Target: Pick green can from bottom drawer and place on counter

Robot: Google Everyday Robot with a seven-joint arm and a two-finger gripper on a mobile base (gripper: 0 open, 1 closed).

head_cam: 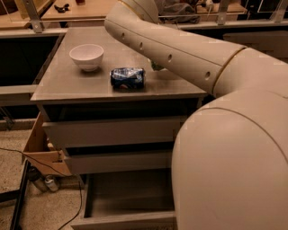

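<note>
The green can shows only as a small green sliver on the counter, just under my arm and right of the blue-and-white can. The rest of it is hidden by the arm. The bottom drawer is pulled open below the cabinet, and the part of its inside that shows holds nothing. My gripper is not in view. The arm sweeps from the lower right up across the counter to the top edge and covers whatever lies behind it.
A white bowl stands at the counter's back left. A blue-and-white can lies on its side mid-counter. Two shallower drawers are slightly open. A cardboard box and bottles sit on the floor at left. Tan desks stand behind.
</note>
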